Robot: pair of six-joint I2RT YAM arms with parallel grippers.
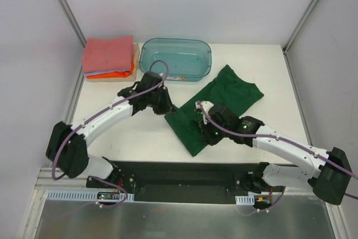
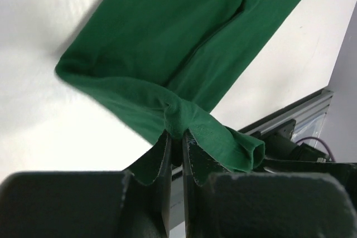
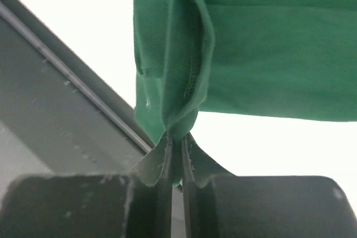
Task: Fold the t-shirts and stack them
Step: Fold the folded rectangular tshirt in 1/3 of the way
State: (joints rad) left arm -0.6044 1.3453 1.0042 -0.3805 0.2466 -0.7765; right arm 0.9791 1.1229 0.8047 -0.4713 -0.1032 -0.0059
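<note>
A dark green t-shirt lies partly spread on the white table, right of centre. My left gripper is shut on its left hem corner; the left wrist view shows the green cloth pinched between the jaws of the left gripper and lifted. My right gripper is shut on the near hem corner; the right wrist view shows a bunched green fold clamped in the right gripper. A folded stack with a salmon-pink shirt on top, lavender and orange beneath, sits at the back left.
A translucent teal plastic bin stands at the back centre, just behind my left gripper. A black base rail runs along the near edge. White walls enclose the table on the left, right and back.
</note>
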